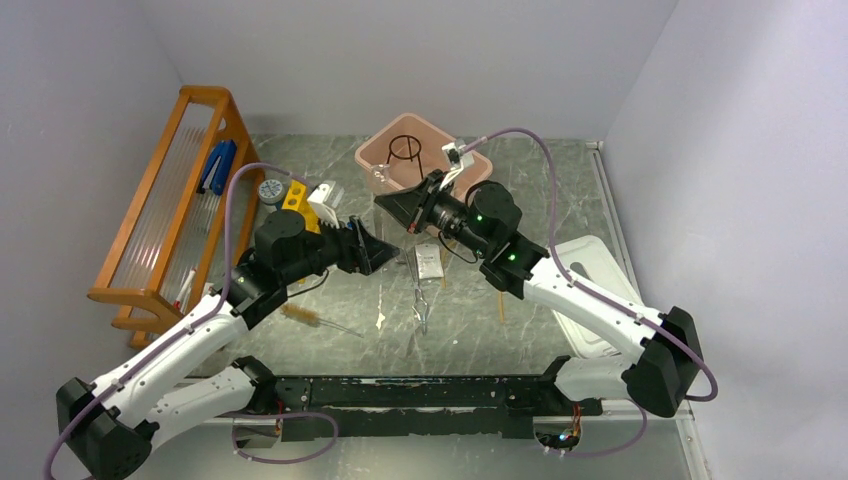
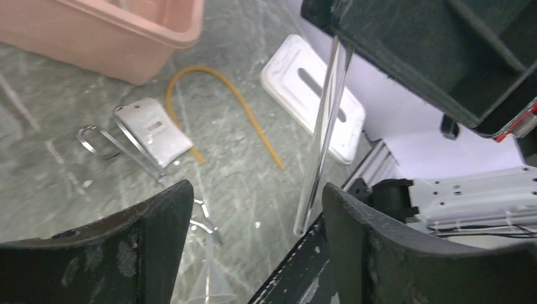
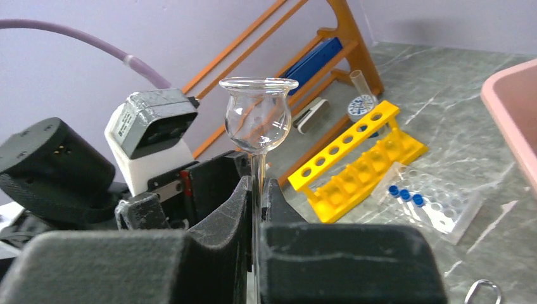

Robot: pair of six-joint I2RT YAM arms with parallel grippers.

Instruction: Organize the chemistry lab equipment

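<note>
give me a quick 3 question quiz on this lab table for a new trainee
1. True or false: the right gripper is shut on the stem of a glass funnel.
2. What colour is the tube rack? A yellow, B green, C red.
3. Fill in: the black wire tripod stands inside the pink ____.
Key: 1 true; 2 A; 3 tub.
</note>
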